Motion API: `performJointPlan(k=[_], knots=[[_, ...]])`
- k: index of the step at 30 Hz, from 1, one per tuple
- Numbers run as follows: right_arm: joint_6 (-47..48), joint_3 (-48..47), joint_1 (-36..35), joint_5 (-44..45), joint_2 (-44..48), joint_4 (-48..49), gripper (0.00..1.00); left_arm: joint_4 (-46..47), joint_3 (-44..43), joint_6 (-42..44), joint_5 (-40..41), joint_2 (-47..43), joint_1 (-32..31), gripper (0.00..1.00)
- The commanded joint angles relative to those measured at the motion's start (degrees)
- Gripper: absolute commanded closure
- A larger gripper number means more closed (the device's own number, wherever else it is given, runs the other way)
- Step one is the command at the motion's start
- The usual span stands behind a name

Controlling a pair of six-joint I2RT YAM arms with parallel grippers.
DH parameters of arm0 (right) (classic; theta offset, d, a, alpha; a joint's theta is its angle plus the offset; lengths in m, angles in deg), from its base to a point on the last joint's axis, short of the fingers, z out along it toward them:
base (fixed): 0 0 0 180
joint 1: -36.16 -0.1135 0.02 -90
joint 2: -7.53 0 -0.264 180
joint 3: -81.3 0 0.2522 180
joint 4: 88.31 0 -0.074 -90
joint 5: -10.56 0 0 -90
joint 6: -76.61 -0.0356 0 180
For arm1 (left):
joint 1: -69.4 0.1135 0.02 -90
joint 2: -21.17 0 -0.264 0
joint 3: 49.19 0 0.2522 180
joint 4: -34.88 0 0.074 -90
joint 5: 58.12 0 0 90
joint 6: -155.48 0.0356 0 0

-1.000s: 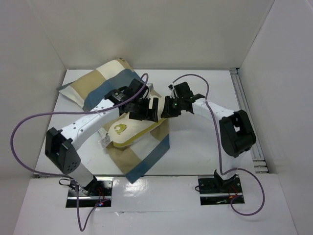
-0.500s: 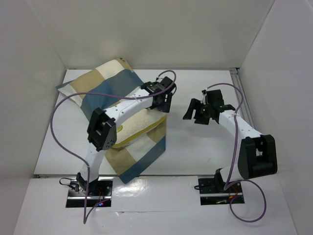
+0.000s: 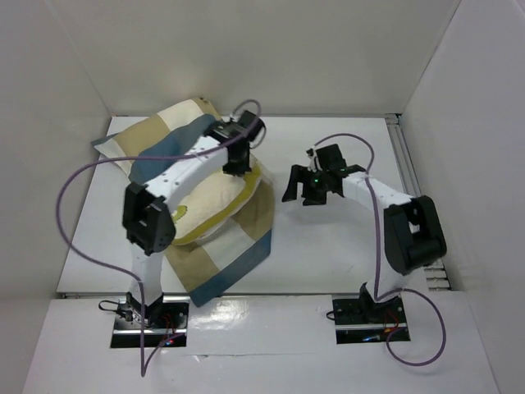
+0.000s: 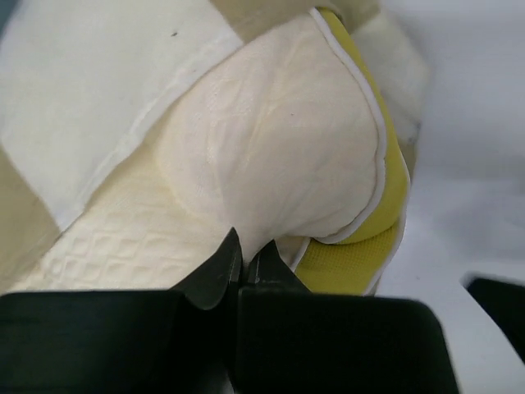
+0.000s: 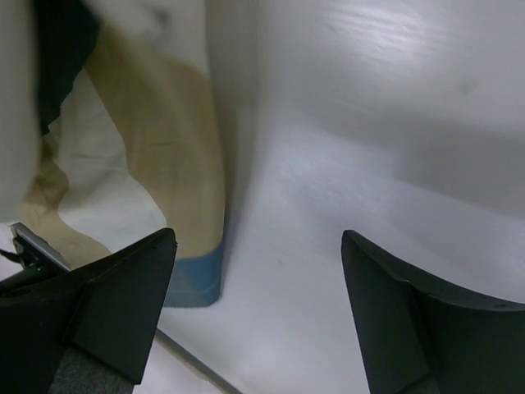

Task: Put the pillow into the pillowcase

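The white counter (image 3: 328,254) was enclosed by white walls (image 3: 271,57) on three sides. Two arms (image 3: 176,172) were bolted at its near edge, each trailing one purple cable (image 3: 376,246). One pillowcase (image 3: 234,258) lay on the left half, its near flap spread flat. One pillow (image 3: 209,209) lay on that flap, with its far end under the checked cloth. The left tool (image 3: 239,167) was pressed together against the pillow's cream face; whether it pinched any fabric could not be told. The right tool (image 3: 302,194) stood apart and empty over bare counter beside the pillowcase.
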Motion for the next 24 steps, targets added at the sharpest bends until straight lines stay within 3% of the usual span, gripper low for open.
performJointPlan(k=[1,9,12,24], knots=[[0.94,-7.47,-4.05,-1.25,-6.3,5.98,0.11,0.64,0.05,3.35,-5.96,-11.49,3.69,1.0],[2.7,-18.99,-9.15,-4.49,-19.41,11.52,0.08,-1.03,-1.26,3.89,-7.21,-12.65,6.15,1.0],[3.23,-22.07,-11.61,-4.42,-20.73,10.38,0.13,-1.03,-0.74,3.89,-6.52,-13.17,6.15,1.0],[1.3,-9.42,-10.03,-3.7,-2.54,12.57,0.11,-1.55,-0.74,3.89,-5.98,-12.65,6.68,1.0]])
